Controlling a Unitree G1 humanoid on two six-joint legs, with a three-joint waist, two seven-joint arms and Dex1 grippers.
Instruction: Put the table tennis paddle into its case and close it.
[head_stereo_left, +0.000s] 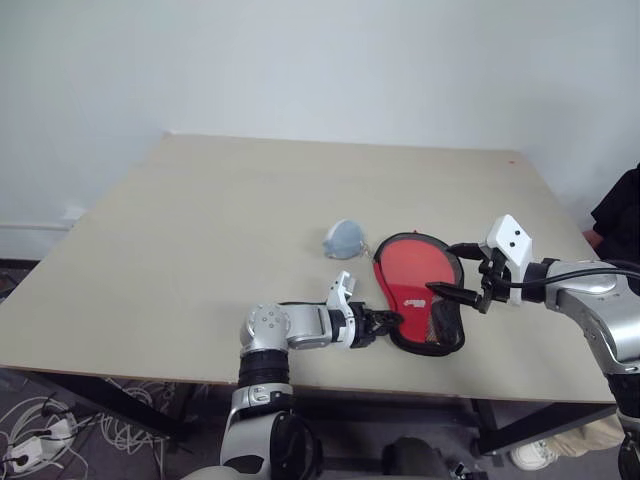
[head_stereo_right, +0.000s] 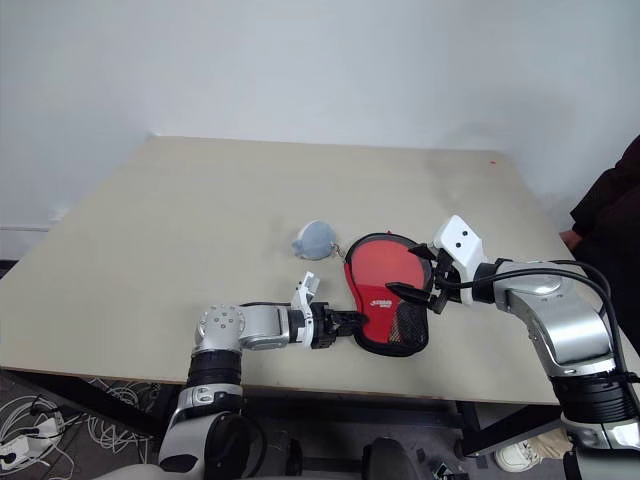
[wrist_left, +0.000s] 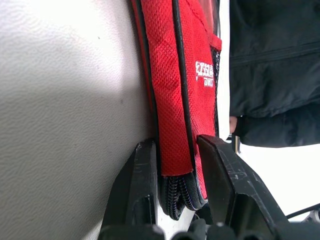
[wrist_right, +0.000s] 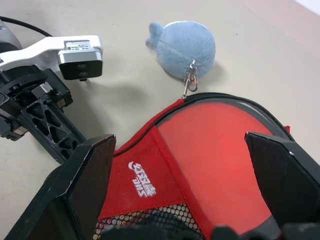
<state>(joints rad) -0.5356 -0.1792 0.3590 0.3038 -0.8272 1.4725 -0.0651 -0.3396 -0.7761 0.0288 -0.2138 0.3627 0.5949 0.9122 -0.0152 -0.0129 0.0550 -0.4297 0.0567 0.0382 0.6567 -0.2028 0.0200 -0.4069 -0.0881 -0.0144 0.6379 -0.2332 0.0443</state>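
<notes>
The left gripper (wrist_left: 175, 165) is pinching the handle end of the case (head_stereo_left: 415, 290) on the table (head_stereo_left: 200, 230), while the right gripper (head_stereo_left: 460, 275) is hovering wide apart above it.

The table (head_stereo_left: 200, 230) is bare from eleven to twelve o'clock of the case (head_stereo_left: 418, 290), with lots of room. A blue fluffy ball (head_stereo_left: 345, 239) blocks ten o'clock. Claws crowd both its sides.

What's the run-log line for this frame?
left gripper: shut on case edge | right gripper: open over case | paddle: inside | blue plush: clipped to zipper
</notes>
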